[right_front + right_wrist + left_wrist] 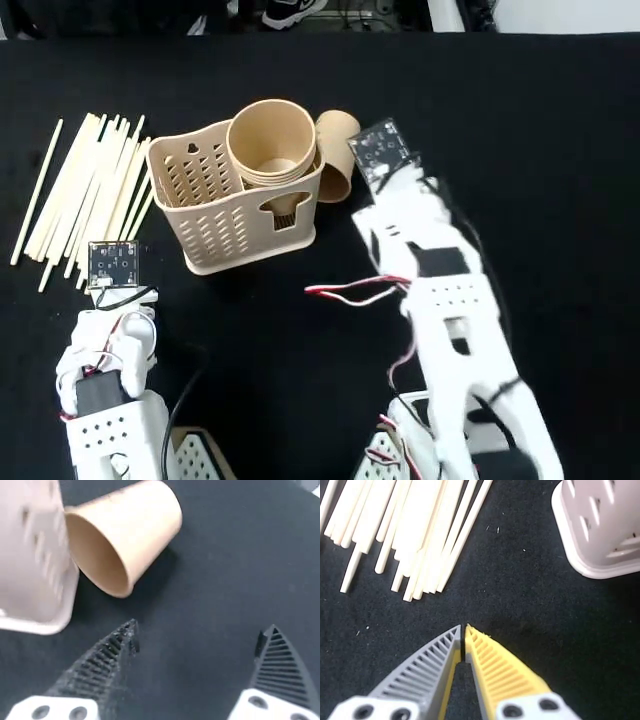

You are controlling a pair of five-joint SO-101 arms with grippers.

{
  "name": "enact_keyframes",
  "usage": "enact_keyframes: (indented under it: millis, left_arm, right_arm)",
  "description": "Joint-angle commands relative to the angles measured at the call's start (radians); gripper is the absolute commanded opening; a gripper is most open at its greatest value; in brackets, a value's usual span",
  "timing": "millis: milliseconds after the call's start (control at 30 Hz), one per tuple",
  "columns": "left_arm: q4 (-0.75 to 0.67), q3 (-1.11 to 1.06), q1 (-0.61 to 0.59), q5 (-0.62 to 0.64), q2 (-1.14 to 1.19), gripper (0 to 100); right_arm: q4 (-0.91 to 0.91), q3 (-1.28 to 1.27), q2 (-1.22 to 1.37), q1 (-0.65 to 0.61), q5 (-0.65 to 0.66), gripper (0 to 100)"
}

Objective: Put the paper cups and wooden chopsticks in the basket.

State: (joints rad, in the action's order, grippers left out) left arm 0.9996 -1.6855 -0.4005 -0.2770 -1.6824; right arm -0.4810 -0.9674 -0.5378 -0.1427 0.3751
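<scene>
Some paper cups (pixel 272 140) sit stacked one inside another in the right part of the basket (pixel 215 225), so I think that bit of the job is done. One more cup (pixel 125 535) lies on its side on the black table (pixel 530 130), just right of the basket. Its open mouth faces the near side and its rim is close against the basket wall. It is not in the basket, so I think it needs to be picked up and dropped onto the stack. The right gripper (pixel 201 627) hangs to the right of this cup, with its two black fingers spread wide apart and nothing between them. That wide gap looks right for going around the cup's round body. The wooden chopsticks (pixel 90 190) lie in a loose, fanned pile on the table to the left of the basket, and none of them are in it yet. The left part of the basket may be meant for them. The left gripper (pixel 464 630) hangs by the near ends of the sticks, with its grey and yellow fingers pressed together and holding nothing. I think it is there so it is out of the way while the other arm deals with the cup. The sticks are thin and lie flat, so they may be hard to pinch.
</scene>
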Motion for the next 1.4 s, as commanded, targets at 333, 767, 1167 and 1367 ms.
enact_keyframes:
  millis: [333,767,1167,1367]
  left_arm:
    - [-0.015,-0.012,0.007,-0.006,-0.008,3]
    - [-0.015,-0.012,0.007,-0.006,-0.008,3]
    - [-0.015,-0.012,0.007,-0.006,-0.008,3]
    - [-0.015,-0.012,0.007,-0.006,-0.008,3]
  right_arm:
    - [0.201,0.088,0.278,-0.041,-0.038,36.9]
    - [0.319,0.239,0.515,-0.058,-0.040,16.8]
    - [0.322,0.252,0.529,-0.014,0.051,1.0]
    - [0.287,0.191,0.423,0.017,0.051,1.2]
